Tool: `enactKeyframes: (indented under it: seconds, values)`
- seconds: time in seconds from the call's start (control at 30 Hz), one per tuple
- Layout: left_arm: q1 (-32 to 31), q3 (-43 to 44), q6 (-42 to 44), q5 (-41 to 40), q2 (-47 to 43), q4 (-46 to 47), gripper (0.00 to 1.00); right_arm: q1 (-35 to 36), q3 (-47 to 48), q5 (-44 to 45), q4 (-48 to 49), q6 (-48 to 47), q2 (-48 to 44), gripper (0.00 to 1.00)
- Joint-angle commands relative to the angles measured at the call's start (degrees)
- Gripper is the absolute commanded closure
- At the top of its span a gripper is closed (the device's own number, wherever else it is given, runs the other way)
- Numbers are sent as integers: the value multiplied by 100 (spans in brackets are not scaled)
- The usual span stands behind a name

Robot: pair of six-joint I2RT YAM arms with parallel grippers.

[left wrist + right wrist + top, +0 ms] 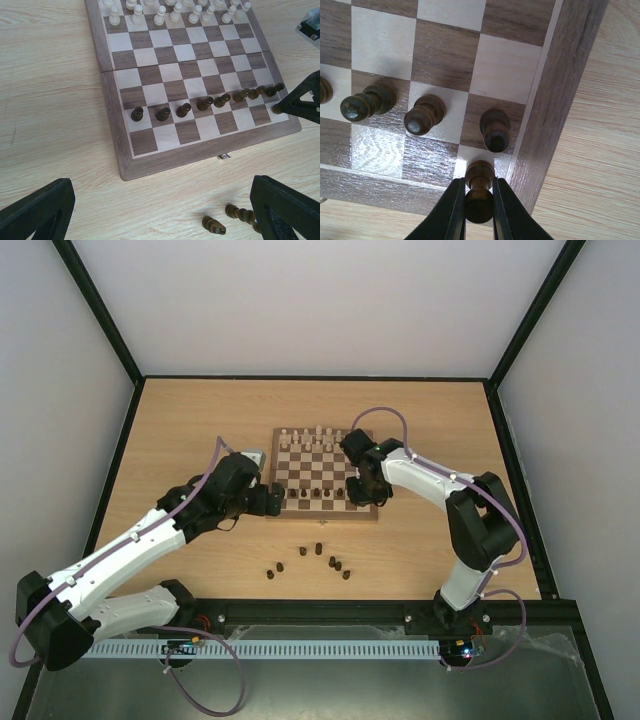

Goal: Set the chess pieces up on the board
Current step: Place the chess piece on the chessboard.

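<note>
The board (327, 517) lies mid-table. Cream chess pieces (318, 438) fill its far rows, and a row of dark pawns (320, 494) stands on the second near rank. Over the board's near right corner my right gripper (362, 498) is shut on a dark piece (479, 190), whose base is at the corner light square beside a pawn (491, 131). Its fingers (455, 210) clamp the piece's neck. My left gripper (160, 220) hangs open and empty off the board's near left corner (125, 172), above bare table, with loose dark pieces (214, 225) lying near its right finger (285, 210).
Several dark pieces (320, 550) are scattered on the table between the board and the arm bases, some upright, some lying down. A small metal clasp (224, 156) sticks out of the board's near edge. Black frame rails (120, 440) border the tabletop.
</note>
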Motion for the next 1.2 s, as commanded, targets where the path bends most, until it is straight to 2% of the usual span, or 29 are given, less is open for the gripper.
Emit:
enactKeyframes:
  seconds: [0.0, 0.6, 0.7, 0.83, 0.93, 1.03, 1.1, 1.13, 1.17]
  values:
    - [47, -77, 84, 45, 9, 83, 1, -31, 17, -64, -86, -88, 93, 89]
    - [56, -73, 77, 39, 53, 62, 1, -31, -183, -3, -101, -80, 20, 82]
    - [56, -65, 72, 26, 53, 58, 1, -31, -195, -11, -77, -82, 13, 75]
    - [56, -64, 59, -7, 66, 51, 1, -31, -177, 10, -58, -80, -101, 72]
    - [56, -47, 27, -66, 70, 21, 1, -31, -157, -48, -29, -73, -384, 63]
    - [56, 0, -29, -113, 119, -75, 1, -31, -188, -118, -20, -38, -745, 47]
    - [56, 34, -100, -31, 160, -124, 1, -31, -283, -168, 42, 4, -1039, 30]
    - [56, 37, -124, 57, 177, -149, 1, -31, -323, -186, 53, 34, -1177, 9]
    - [56, 48, -157, 138, 191, -186, 1, -31, -366, -207, 52, 61, -1294, 0]
